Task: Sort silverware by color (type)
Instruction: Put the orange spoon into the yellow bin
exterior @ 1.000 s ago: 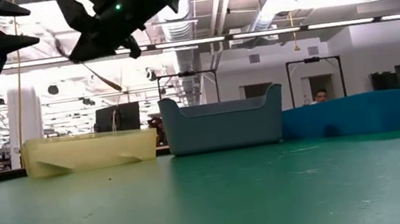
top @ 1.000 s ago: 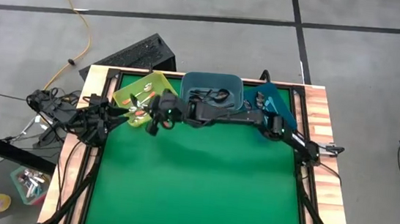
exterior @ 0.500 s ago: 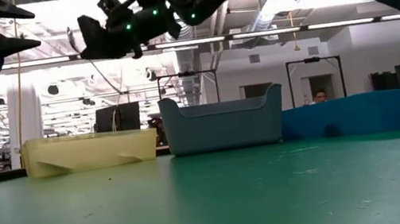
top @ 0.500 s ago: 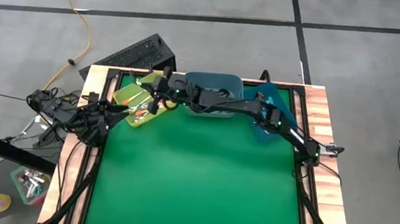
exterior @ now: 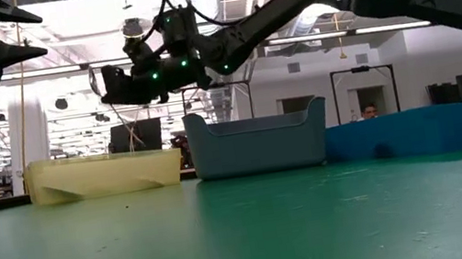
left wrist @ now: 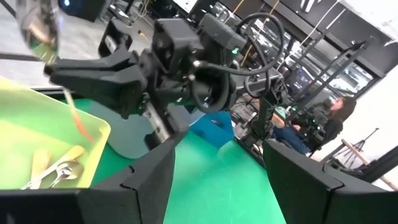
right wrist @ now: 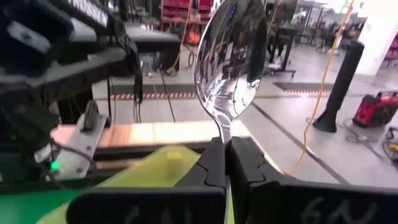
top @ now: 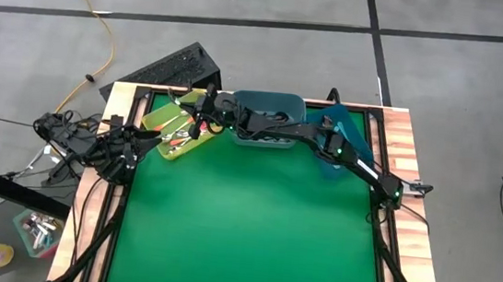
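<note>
The right gripper [top: 189, 115], clenched on a spoon [right wrist: 231, 59], hangs above the yellow bin [top: 176, 124]. Beside it sit the grey bin [top: 266, 116] and blue bin [exterior: 410, 132]; the left gripper [left wrist: 214, 168] gapes nearby.

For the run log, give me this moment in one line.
right gripper: shut on spoon | above yellow bin | left gripper: open, waiting beside bin

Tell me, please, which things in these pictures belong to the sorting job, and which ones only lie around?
Belonging to the job:
- spoon with orange-red handle, clamped in the right gripper above the yellow bin
- spoons already in the yellow bin
- grey-blue bin, blue bin
- left gripper, open, waiting beside the yellow bin

Only lying around:
- large black box
- yellow cable
</note>
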